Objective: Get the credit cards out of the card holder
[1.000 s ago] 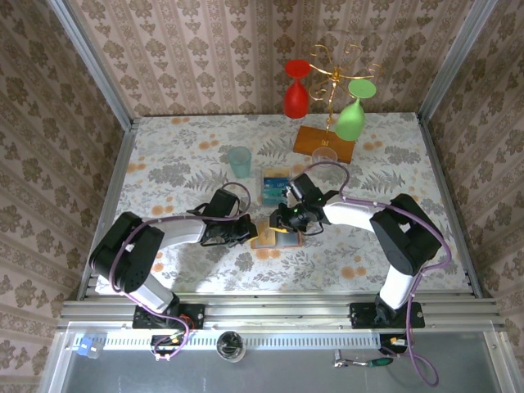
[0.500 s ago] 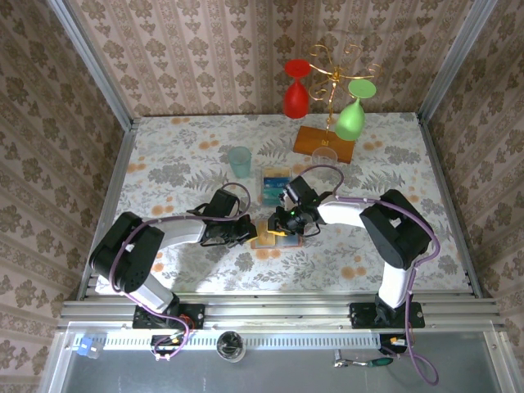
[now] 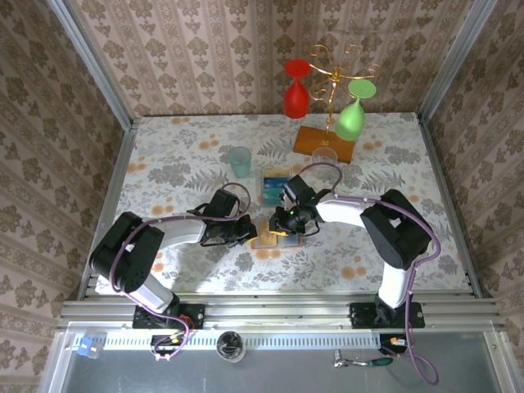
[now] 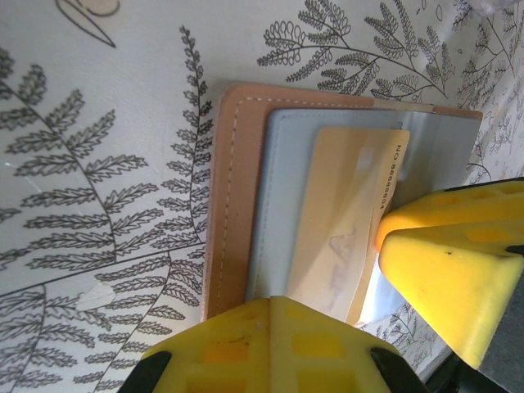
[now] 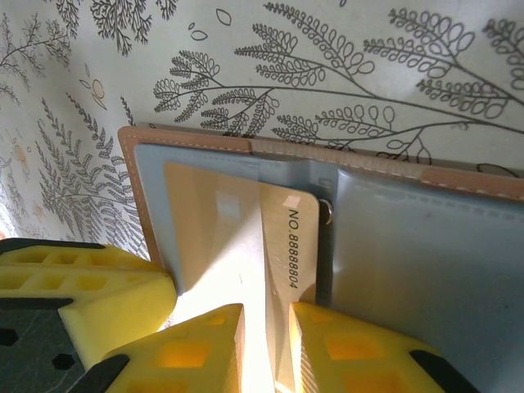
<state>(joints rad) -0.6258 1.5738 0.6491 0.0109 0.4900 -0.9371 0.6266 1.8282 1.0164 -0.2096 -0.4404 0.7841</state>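
Observation:
The card holder (image 3: 264,240) lies open on the table between my two grippers, tan-orange rim (image 4: 233,188) around grey-blue pockets (image 5: 426,270). A tan credit card (image 5: 213,213) marked NO.88888804 sticks partway out of one pocket (image 4: 344,213). My right gripper (image 5: 266,315) is part open at that card's near edge, and the card is bowed up between its fingers (image 3: 282,228). My left gripper (image 4: 274,303) is shut, fingertips together, pressing on the holder's side (image 3: 248,232). Blue and teal credit cards (image 3: 276,187) lie stacked on the table just beyond.
A teal tumbler (image 3: 240,161) stands behind the cards. The glass rack's orange wooden base (image 3: 323,143) sits at the back right, with a red glass (image 3: 296,94) and a green glass (image 3: 350,119) hanging from it. Patterned walls enclose the table.
My right gripper has edged slightly down over the holder. The left arm and the holder have stayed put.

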